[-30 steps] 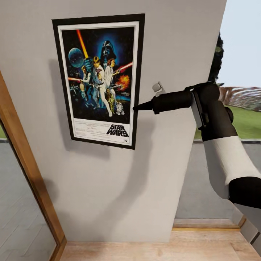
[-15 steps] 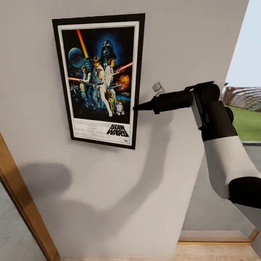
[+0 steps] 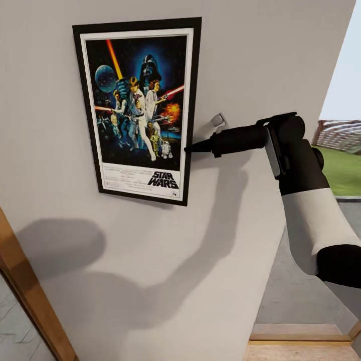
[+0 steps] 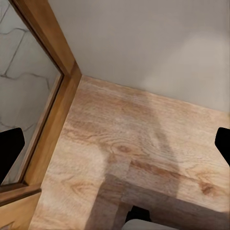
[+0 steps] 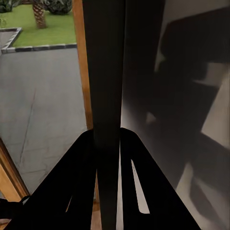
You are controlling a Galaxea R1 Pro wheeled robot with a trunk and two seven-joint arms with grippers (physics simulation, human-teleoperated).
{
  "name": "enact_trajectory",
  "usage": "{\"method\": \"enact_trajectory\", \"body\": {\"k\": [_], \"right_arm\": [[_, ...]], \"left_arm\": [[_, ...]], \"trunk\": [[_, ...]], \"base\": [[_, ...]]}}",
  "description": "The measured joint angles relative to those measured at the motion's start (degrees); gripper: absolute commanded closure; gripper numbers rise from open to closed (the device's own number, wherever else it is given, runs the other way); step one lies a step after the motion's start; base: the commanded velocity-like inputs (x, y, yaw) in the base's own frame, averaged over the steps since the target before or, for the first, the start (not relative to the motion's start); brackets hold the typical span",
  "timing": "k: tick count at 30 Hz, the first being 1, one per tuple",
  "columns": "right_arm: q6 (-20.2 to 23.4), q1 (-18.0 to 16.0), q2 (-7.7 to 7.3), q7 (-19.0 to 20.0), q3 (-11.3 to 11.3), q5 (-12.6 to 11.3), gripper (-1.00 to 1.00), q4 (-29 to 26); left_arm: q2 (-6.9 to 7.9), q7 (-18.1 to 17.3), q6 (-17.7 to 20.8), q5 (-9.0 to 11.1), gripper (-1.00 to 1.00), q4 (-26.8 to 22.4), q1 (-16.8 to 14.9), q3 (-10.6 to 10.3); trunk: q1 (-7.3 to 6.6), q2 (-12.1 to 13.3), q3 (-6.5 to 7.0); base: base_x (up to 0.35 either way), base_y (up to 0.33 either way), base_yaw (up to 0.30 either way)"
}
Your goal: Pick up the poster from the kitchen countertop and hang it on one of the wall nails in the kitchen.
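Gripping the poster (image 3: 138,111) by its edge, the right gripper (image 3: 189,149) is holding it just off the wall (image 3: 150,260).

Its fingers (image 5: 81,187) are sitting clamped together on the thin black frame, which is running straight out ahead of them in the right wrist view; the picture is hanging upright just beyond the fingertips, its Star Wars title sitting low, level with the grip. The left gripper (image 4: 115,143) is pointing down at a wooden floor (image 4: 139,158) beside a wooden door frame (image 4: 52,96), its fingertips standing wide apart and holding nothing.
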Motion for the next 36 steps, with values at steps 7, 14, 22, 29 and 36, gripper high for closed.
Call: {"method": "enact_trajectory", "body": {"k": [7,14,22,29,36], "right_arm": [[0.0,0.0,0.00,0.0,0.0,0.0,1.00,0.0],[0.0,0.0,0.00,0.0,0.0,0.0,1.00,0.0],[0.0,0.0,-0.39,0.0,0.1,0.0,1.00,0.1],[0.1,0.1,-0.73,0.0,0.1,-0.4,1.00,0.1],[0.2,0.1,-0.78,0.0,0.2,-0.5,1.00,0.1]], "left_arm": [[0.00,0.0,0.0,0.0,-1.00,0.0,0.0,0.0],[0.00,0.0,0.0,0.0,-1.00,0.0,0.0,0.0],[1.50,-0.1,0.0,0.1,-1.00,0.0,0.0,0.0],[1.84,-0.1,0.0,0.1,-1.00,0.0,0.0,0.0],[1.90,-0.1,0.0,0.1,-1.00,0.0,0.0,0.0]], "trunk": [[0.00,0.0,0.00],[0.00,0.0,0.00],[0.00,0.0,0.00],[0.00,0.0,0.00],[0.00,0.0,0.00]], "base": [[0.000,0.000,0.000],[0.000,0.000,0.000],[0.000,0.000,0.000],[0.000,0.000,0.000],[0.000,0.000,0.000]]}}
